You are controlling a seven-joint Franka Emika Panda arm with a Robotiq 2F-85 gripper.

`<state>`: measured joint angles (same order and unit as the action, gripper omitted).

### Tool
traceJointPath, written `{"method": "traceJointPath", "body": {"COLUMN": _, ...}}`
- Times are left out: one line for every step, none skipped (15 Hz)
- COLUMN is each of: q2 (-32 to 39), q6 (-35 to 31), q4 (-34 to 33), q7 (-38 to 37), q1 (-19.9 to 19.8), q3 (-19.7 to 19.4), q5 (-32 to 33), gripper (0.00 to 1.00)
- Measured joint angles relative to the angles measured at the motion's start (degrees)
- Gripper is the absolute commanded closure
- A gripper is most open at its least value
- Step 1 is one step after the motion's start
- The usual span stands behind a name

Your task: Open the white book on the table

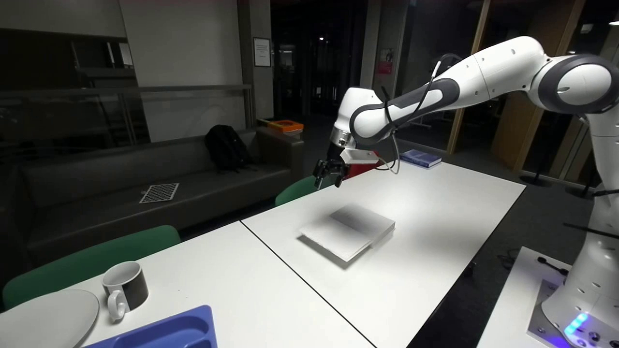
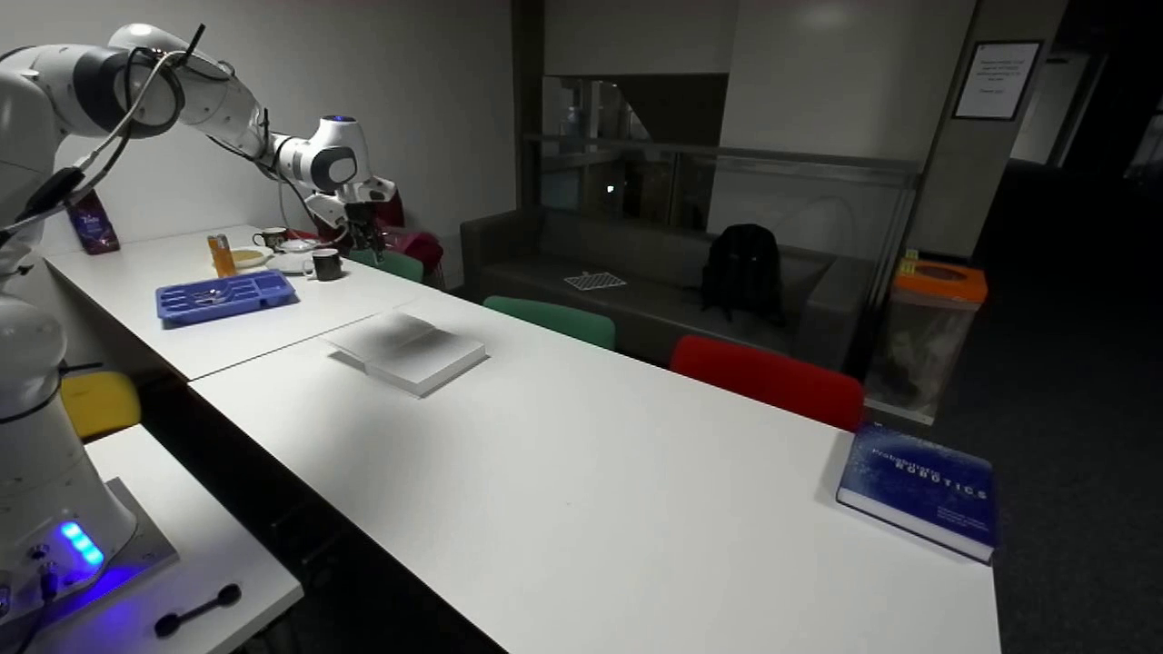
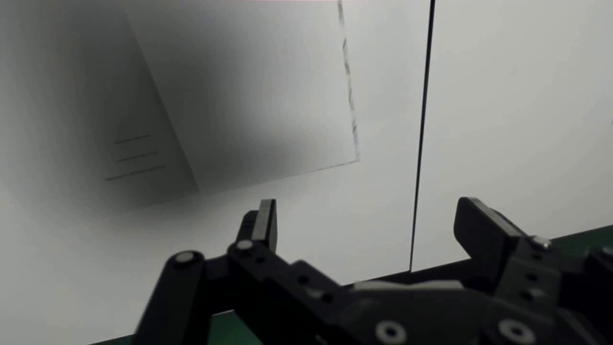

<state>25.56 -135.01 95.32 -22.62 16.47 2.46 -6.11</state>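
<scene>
The white book [image 1: 348, 229] lies open on the white table [image 1: 435, 203], near the crosswise seam. In both exterior views its pages are spread with a fold between them; it also shows in an exterior view [image 2: 409, 350]. In the wrist view the book [image 3: 268, 96] fills the upper left, with a fold line and a few short dark lines on one page. My gripper [image 1: 329, 181] is above the table's far edge, beyond the book and apart from it. In the wrist view the gripper [image 3: 366, 211] has its fingers wide apart with nothing between them.
A blue book [image 2: 919, 490] lies at one table end. A blue tray [image 2: 227, 304], a mug [image 1: 125, 285], a plate [image 1: 48, 319] and an orange bottle [image 2: 221, 255] stand towards the other end. Green chairs [image 2: 554, 320] and a red chair [image 2: 772, 377] line the far edge.
</scene>
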Motion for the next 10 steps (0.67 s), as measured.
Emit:
{"method": "traceJointPath", "body": {"q2": -1.0, "q6": 0.0, "q4": 0.8, "q7": -0.9, "q1": -0.4, "q3": -0.9, "q5": 0.3, "gripper": 0.0}}
{"method": "traceJointPath", "body": {"q2": -1.9, "q6": 0.0, "q4": 1.7, "q7": -1.9, "q1": -0.8, "q3": -1.7, "q5": 0.8, "gripper": 0.0}}
{"method": "traceJointPath", "body": {"q2": -2.8, "q6": 0.0, "q4": 2.7, "q7": -2.9, "q1": -1.3, "q3": -2.4, "q5": 1.2, "gripper": 0.0}}
{"method": "traceJointPath", "body": {"q2": -3.7, "q6": 0.1, "q4": 3.8, "q7": -3.8, "q1": -1.8, "q3": -3.0, "q5": 1.5, "gripper": 0.0}}
{"method": "traceJointPath", "body": {"q2": -4.5, "q6": 0.4, "q4": 5.0, "q7": -4.6, "q1": -2.4, "q3": -3.6, "q5": 1.6, "gripper": 0.0}}
{"method": "traceJointPath", "body": {"q2": -5.4, "q6": 0.9, "q4": 6.2, "q7": -5.1, "q1": -3.1, "q3": -4.0, "q5": 1.6, "gripper": 0.0}}
{"method": "traceJointPath", "body": {"q2": -6.2, "q6": 1.8, "q4": 7.3, "q7": -5.3, "q1": -3.9, "q3": -4.2, "q5": 1.6, "gripper": 0.0}}
{"method": "traceJointPath", "body": {"q2": -7.0, "q6": 2.8, "q4": 8.4, "q7": -5.3, "q1": -4.8, "q3": -4.3, "q5": 1.5, "gripper": 0.0}}
{"method": "traceJointPath", "body": {"q2": -7.6, "q6": 3.9, "q4": 9.4, "q7": -5.3, "q1": -5.7, "q3": -4.3, "q5": 1.3, "gripper": 0.0}}
{"method": "traceJointPath", "body": {"q2": -8.2, "q6": 5.1, "q4": 10.4, "q7": -5.3, "q1": -6.6, "q3": -4.3, "q5": 1.0, "gripper": 0.0}}
